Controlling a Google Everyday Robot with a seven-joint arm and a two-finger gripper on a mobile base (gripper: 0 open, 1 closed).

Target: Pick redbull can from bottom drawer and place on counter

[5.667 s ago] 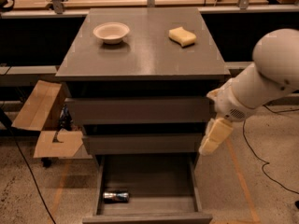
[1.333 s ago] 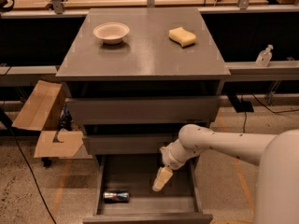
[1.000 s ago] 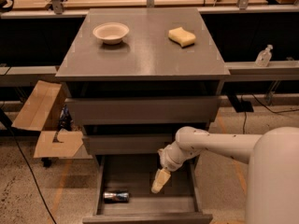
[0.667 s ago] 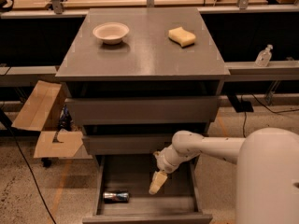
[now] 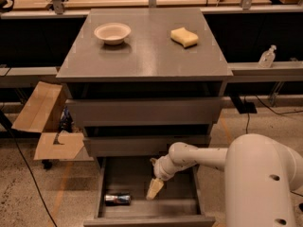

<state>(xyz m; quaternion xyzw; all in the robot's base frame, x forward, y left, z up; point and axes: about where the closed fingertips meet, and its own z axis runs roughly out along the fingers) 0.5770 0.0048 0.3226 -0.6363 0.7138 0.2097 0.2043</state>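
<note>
Cream-coloured gripper [image 5: 154, 189] hangs inside the open bottom drawer [image 5: 182, 196], over the middle of its floor, with the tip slanting down toward 7 o'clock. It is spread wide open. It holds nothing that I can see. The white arm [image 5: 203, 156] feeds in from 3 o'clock, passing under the front of the middle drawer [image 5: 142, 145].

Key relation: the redbull can [image 5: 117, 199] lies at about 9 o'clock from the gripper tip, a shade toward 8.
- It is near the tip but apart from it, with a strip of bare drawer floor showing between them.
- The can is on its side on the floor, in the front-left part of the drawer.
- Its long axis runs 9-to-3, so its near end faces the gripper.
- It sits just behind the front panel and close to the left wall.

Judgement: the coming move is a short shift toward 9 o'clock plus a small drop. The jaws would need to close across the can's narrow body, along the 12-to-6 line, not along its length. The left wall and front panel leave little room, and a nudge could roll the can.

Outward: the top drawer [image 5: 144, 111] is closed, as is the middle one. The counter [image 5: 147, 60] is at 12 o'clock, well above the gripper. It carries a white bowl [image 5: 112, 32] toward 11 o'clock and a yellow sponge [image 5: 184, 37] toward 1 o'clock, well apart, with bare grey surface between them.
</note>
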